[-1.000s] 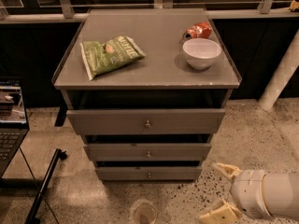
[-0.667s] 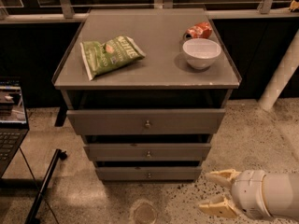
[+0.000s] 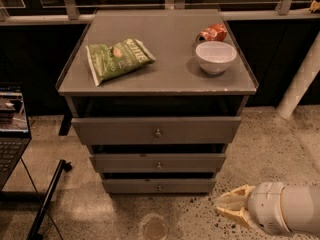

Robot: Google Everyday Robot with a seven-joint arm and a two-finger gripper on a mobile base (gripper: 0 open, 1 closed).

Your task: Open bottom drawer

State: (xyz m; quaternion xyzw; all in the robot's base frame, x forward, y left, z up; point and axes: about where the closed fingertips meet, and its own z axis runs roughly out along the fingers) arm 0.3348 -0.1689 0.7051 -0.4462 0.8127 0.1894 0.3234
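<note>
Starting at the lower right corner of the view, the gripper [image 3: 219,207] is seen above the speckled floor [image 3: 265,149], mounted on a white cylindrical wrist [image 3: 280,209] that enters from the right edge. Its cream-coloured fingers [image 3: 235,198] point left and are drawn together at the tips, with nothing held between them. The gripper is positioned to the right of, and slightly below, the bottom drawer [image 3: 130,186], and is not in contact with it.

The bottom drawer is the lowest of three grey fronts on the cabinet, and a small round metal knob [image 3: 159,187] is fitted at its centre. A dark gap is visible along its upper edge. Directly above it sits the middle drawer [image 3: 125,162], and above that the top drawer [image 3: 115,130]; each front projects further forward than the one beneath it.

On the cabinet top [image 3: 165,76], a green chip bag [image 3: 117,59] lies at the left and a white bowl [image 3: 216,57] stands at the right, with a red can [image 3: 212,33] just behind the bowl.

A laptop [image 3: 11,129] is partly visible at the left edge, a black pole [image 3: 47,199] rests on the floor beside it, and a white column [image 3: 300,84] leans at the right.
</note>
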